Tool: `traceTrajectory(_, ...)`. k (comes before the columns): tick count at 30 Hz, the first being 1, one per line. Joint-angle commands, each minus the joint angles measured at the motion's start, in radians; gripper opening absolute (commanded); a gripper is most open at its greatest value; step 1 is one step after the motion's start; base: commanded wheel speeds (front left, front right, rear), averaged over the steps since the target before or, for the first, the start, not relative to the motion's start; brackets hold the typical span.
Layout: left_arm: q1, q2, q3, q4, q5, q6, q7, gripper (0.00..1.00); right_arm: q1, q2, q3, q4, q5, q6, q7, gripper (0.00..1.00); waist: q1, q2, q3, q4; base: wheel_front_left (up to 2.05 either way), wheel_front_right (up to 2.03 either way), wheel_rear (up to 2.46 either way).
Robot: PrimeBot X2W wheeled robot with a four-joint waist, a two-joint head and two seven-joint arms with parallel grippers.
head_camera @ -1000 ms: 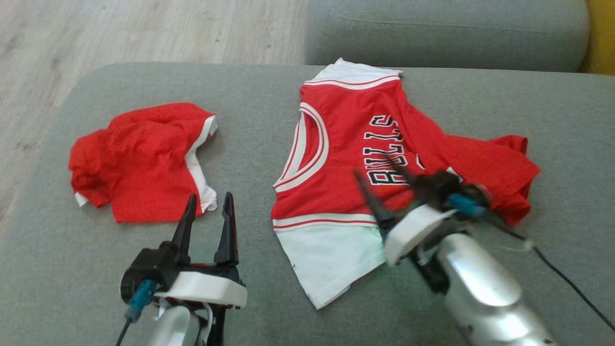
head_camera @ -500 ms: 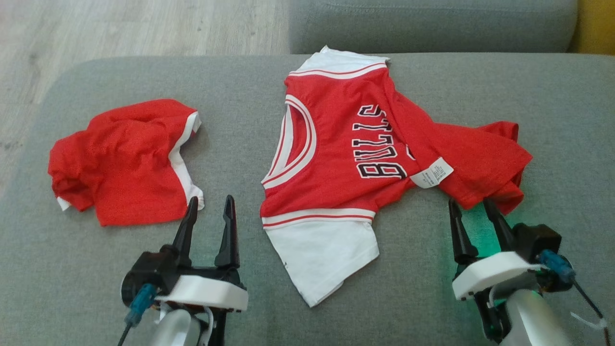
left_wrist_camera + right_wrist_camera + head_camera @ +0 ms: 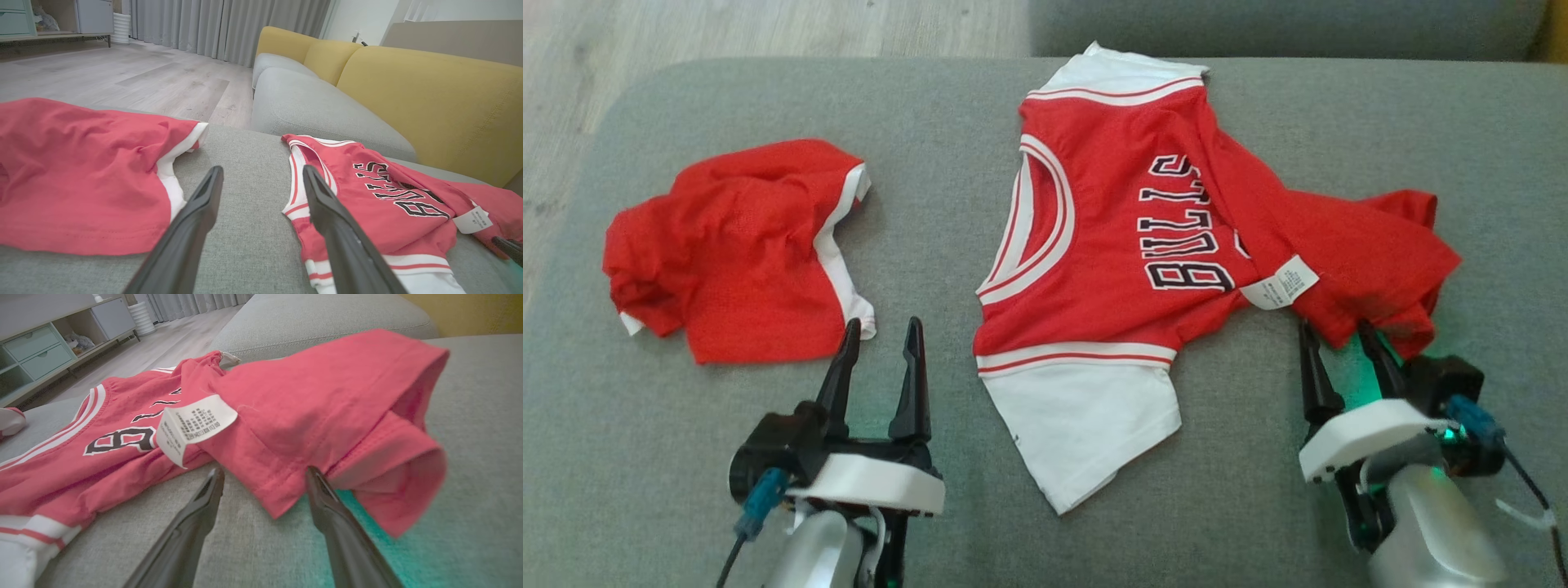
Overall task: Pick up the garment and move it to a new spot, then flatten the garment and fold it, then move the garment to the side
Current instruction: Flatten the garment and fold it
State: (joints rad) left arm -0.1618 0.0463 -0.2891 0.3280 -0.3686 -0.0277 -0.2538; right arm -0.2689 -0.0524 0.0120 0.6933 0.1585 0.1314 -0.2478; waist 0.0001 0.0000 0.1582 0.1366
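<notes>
Grey fabric sofa cushion (image 3: 947, 106) holds red-and-white Bulls jersey (image 3: 1111, 245) centre-right: soft, light, limp; left gripper (image 3: 882, 327) and right gripper (image 3: 1335, 331) both open, empty; pinch rumpled hem (image 3: 278, 490) beside right fingertips.

We see the left gripper (image 3: 262, 169) with its fingers spread and nothing between them, low over the grey seat (image 3: 245, 228). Left of it lies a crumpled red cloth (image 3: 81, 171) with white trim. To the right is the jersey (image 3: 367, 196), red, lettering up, white label (image 3: 472, 219) at its near edge. Behind are a yellow backrest (image 3: 429, 94), wood floor (image 3: 143, 81) and grey curtains (image 3: 229, 24).
</notes>
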Motion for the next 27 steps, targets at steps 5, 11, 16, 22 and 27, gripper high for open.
traceTrajectory(5,-0.051,0.004,0.034,-0.021,0.012,-0.008,-0.008,1.0,-0.072,0.002,0.016,0.003,-0.013,-0.001,-0.014,0.0,-0.0001,0.0,0.013,0.007,0.0,0.0,0.0)
traceTrajectory(11,-0.044,0.004,0.052,-0.016,0.016,-0.006,-0.008,1.0,-0.071,0.002,0.011,-0.03,-0.031,-0.001,-0.014,0.0,-0.0001,0.0,-0.001,-0.013,0.0,0.0,0.0)
traceTrajectory(16,-0.03,0.004,0.055,-0.015,0.014,-0.006,-0.008,1.0,-0.05,0.002,0.007,-0.139,-0.018,-0.001,-0.014,0.0,-0.0001,0.0,-0.035,-0.034,0.0,0.0,0.0)
traceTrajectory(22,-0.028,0.004,0.035,-0.019,0.011,-0.003,-0.008,1.0,-0.058,0.002,-0.036,-0.254,-0.035,-0.001,-0.003,0.0,-0.0001,0.0,-0.048,-0.024,0.0,0.0,0.0)
traceTrajectory(27,-0.032,0.004,0.015,-0.024,-0.003,-0.001,-0.008,1.0,-0.116,0.002,-0.103,-0.403,-0.076,-0.001,0.088,0.0,-0.0001,0.0,-0.034,0.013,0.0,0.0,0.0)
